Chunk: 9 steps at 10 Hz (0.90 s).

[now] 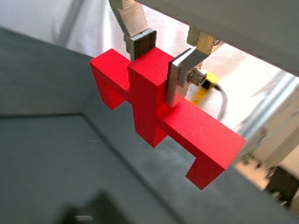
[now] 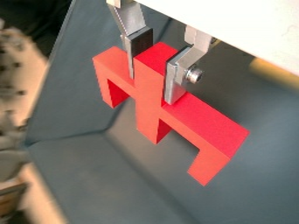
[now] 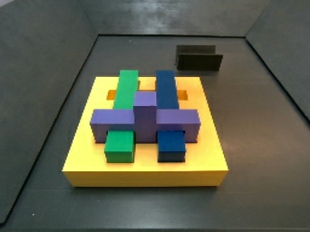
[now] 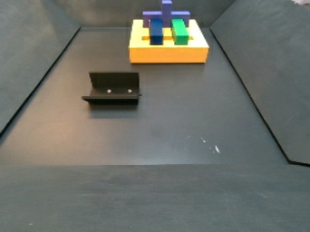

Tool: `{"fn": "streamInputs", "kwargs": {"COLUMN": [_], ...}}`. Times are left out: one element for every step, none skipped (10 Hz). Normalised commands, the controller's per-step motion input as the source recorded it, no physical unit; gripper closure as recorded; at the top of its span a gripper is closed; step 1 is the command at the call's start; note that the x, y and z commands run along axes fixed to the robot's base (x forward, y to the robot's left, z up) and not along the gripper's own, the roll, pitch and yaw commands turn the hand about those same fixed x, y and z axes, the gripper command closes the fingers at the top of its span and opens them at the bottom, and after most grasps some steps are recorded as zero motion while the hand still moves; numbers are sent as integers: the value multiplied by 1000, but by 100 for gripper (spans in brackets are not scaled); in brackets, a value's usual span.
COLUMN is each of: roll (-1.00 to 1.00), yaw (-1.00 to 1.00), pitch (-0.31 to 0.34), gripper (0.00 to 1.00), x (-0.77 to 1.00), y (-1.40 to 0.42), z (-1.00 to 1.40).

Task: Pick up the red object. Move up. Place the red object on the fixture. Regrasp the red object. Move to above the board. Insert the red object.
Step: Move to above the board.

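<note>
On the dark grey counter [image 4: 158,154], walled by sloping grey panels in both side views, we see the yellow board [image 3: 145,172] carrying green [image 3: 121,113], blue [image 3: 169,113] and purple [image 3: 145,116] interlocking blocks, while the fixture [image 4: 111,88] stands well apart from it on bare floor. We find neither the arm nor the gripper in either side view. In both wrist views, we see the gripper [image 1: 163,66] holding the red object [image 1: 163,109] clear of the grey surface below, its jaws closed on the middle prong, the silver fingers [image 2: 177,74] pressing that prong from both sides. We note the red object's long bar running diagonally across both wrist views, its three prongs standing square to that bar. Beyond the walls, we make out only a blurred, bright room.
</note>
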Motion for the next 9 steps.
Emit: {"fn": "streamInputs", "kwargs": {"roll": [-1000, -1000, -1000, -1000, -1000, -1000, -1000, -979, -761], "yaw": [-73, -59, -57, -41, -32, -24, -20, -2, -6], "pitch": [113, 113, 120, 113, 110, 107, 93, 58, 28], "gripper": [100, 100, 100, 100, 100, 100, 100, 100, 100], "x": [-1143, -1184, -1160, -757, -428, -187, -143, -102, -84], "y": [-1400, -1400, -1400, -869, -444, -189, -114, -19, 8], "z": [318, 292, 300, 198, 92, 43, 43, 9, 7]}}
